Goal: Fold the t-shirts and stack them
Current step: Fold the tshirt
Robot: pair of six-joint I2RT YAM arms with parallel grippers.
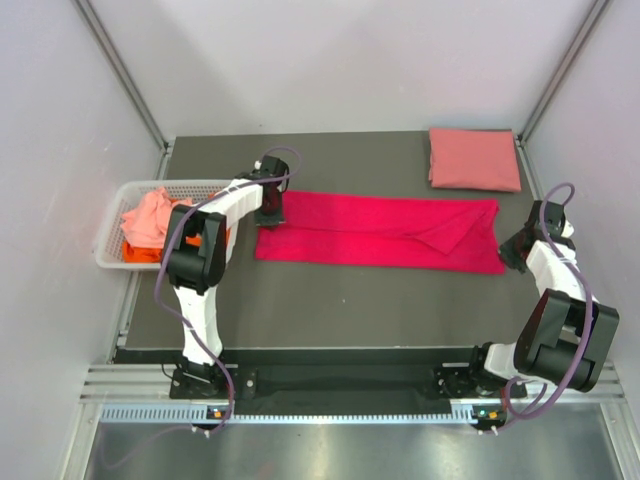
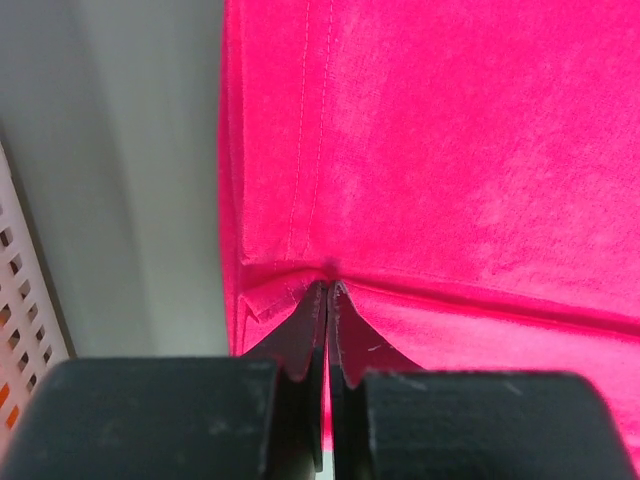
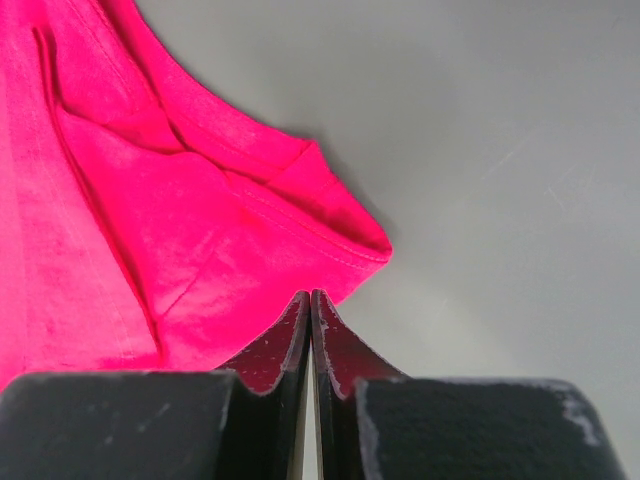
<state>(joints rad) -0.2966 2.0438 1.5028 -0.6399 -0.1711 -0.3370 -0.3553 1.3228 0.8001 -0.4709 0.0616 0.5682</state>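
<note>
A bright magenta-red t-shirt (image 1: 380, 232) lies folded into a long strip across the middle of the dark table. My left gripper (image 1: 270, 212) is at the strip's left end. In the left wrist view its jaws (image 2: 328, 285) are shut, the red cloth (image 2: 450, 150) puckers at their tips, and red shows between the fingers. My right gripper (image 1: 512, 250) is at the strip's right end. In the right wrist view it (image 3: 310, 293) is shut with its tips at the edge of the shirt's corner (image 3: 120, 220), and no cloth shows between the fingers.
A salmon pink t-shirt (image 1: 474, 158) lies folded at the back right corner of the table. A white slotted basket (image 1: 110, 215) (image 2: 20, 300) stands off the table's left edge, holding a crumpled pale coral shirt (image 1: 150, 215) over an orange one (image 1: 140, 255).
</note>
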